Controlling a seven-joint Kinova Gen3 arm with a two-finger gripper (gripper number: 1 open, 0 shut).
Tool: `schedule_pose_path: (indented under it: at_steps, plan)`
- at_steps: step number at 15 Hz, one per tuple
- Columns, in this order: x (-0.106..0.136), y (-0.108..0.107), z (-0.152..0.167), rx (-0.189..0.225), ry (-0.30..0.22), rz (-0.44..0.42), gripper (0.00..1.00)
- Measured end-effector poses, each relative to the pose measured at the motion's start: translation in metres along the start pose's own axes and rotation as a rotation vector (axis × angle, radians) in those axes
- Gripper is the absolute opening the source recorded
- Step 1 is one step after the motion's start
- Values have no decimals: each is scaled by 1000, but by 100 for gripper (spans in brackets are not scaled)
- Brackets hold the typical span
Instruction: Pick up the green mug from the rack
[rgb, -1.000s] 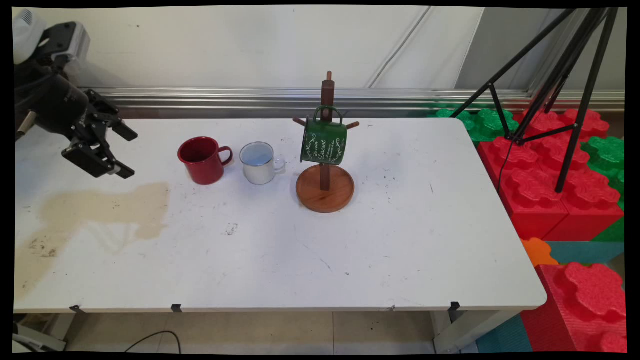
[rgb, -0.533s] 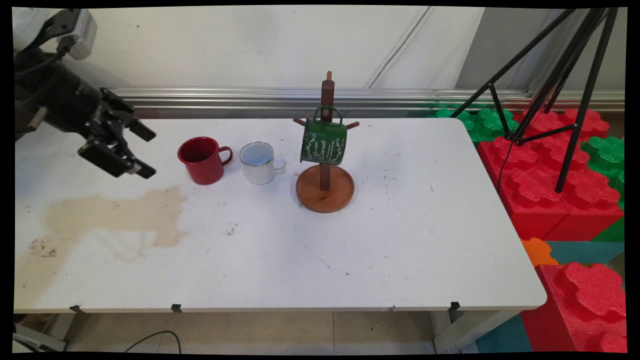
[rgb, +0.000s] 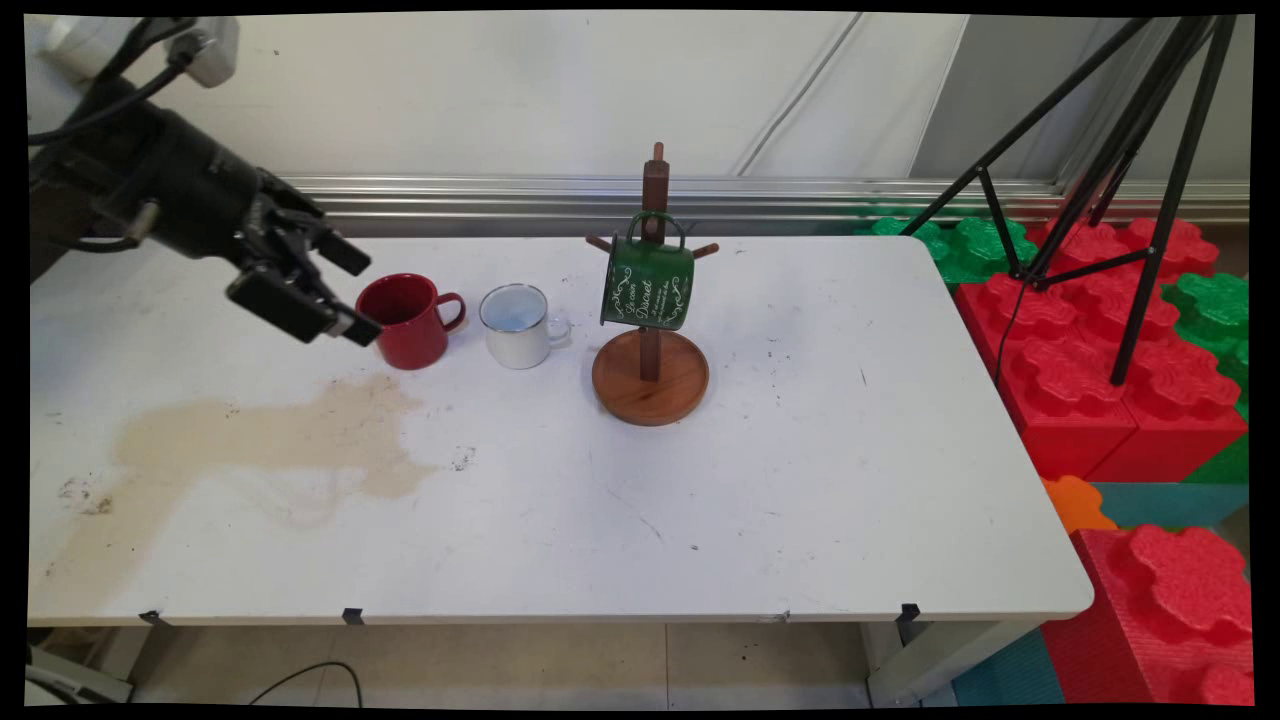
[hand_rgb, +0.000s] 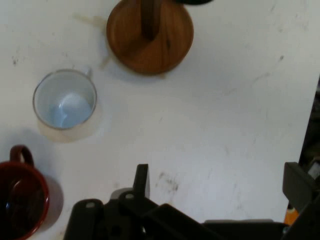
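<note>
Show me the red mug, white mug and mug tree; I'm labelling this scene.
red mug (rgb: 408, 330), main view, outer wall.
white mug (rgb: 517, 343), main view, side wall.
mug tree (rgb: 650, 383), main view, round wooden base.

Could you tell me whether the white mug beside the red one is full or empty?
Empty. The hand view looks straight into the white mug and shows only its bare pale bottom; it stands upright on the table.

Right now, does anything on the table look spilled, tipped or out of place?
A tan stain spreads over the table's left side. The red mug and white mug stand upright; the green mug hangs tilted on the wooden mug tree.
</note>
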Motion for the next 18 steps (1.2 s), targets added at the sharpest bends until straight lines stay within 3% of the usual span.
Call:
schedule_pose_path:
  at_steps: [10,18]
  plan:
    - [39,11,40,-39,144,-29,100]
    - [60,15,87,-53,207,-15,100]
